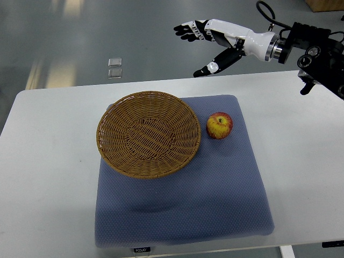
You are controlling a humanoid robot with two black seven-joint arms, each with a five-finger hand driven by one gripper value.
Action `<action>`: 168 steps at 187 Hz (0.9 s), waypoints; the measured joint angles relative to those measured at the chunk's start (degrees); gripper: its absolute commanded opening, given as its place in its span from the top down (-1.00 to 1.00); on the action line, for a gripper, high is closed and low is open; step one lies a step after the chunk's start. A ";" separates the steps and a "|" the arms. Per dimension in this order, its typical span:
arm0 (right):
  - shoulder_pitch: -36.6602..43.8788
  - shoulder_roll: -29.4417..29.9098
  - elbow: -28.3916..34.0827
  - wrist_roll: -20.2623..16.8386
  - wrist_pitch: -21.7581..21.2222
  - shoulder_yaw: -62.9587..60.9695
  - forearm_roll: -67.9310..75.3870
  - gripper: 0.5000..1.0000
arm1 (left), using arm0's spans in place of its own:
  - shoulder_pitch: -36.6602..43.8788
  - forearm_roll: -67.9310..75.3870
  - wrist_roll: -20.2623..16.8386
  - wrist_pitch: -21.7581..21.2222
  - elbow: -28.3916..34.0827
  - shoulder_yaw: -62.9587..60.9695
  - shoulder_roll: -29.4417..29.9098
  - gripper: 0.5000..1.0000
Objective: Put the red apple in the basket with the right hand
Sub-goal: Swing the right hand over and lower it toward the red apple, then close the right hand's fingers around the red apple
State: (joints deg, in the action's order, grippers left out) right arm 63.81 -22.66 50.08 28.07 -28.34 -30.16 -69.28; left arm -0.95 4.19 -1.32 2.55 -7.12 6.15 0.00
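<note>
A red and yellow apple [219, 125] rests on the blue mat [215, 204], just right of the wicker basket [148, 133]. The basket is round, shallow and holds nothing. My right hand [207, 43] is raised over the table's far edge, well above and behind the apple. Its fingers are spread and hold nothing, with the thumb pointing down toward the mat. The right arm comes in from the upper right corner. My left arm does not show.
The mat lies on a white table [48, 177]. Beyond the far edge is a grey floor with two small square markers [114, 67]. Black arm hardware [322, 54] fills the upper right.
</note>
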 measured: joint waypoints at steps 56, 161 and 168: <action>1.61 0.32 2.66 0.33 -0.11 11.14 -18.05 -0.69 | -0.02 0.00 0.00 0.00 0.00 0.00 0.00 -1.00; 0.68 1.20 -5.08 0.15 13.20 25.62 -23.09 -0.69 | -0.02 -0.03 0.00 0.00 -0.01 0.00 0.00 -1.00; 0.61 1.21 -5.54 0.15 13.59 25.82 -23.09 -0.69 | -0.02 -0.03 0.00 0.00 -0.01 0.00 0.00 -1.00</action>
State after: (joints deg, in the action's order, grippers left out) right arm 64.41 -21.45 44.54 28.22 -14.75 -4.34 -92.38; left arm -0.96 4.16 -1.32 2.55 -7.13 6.15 0.00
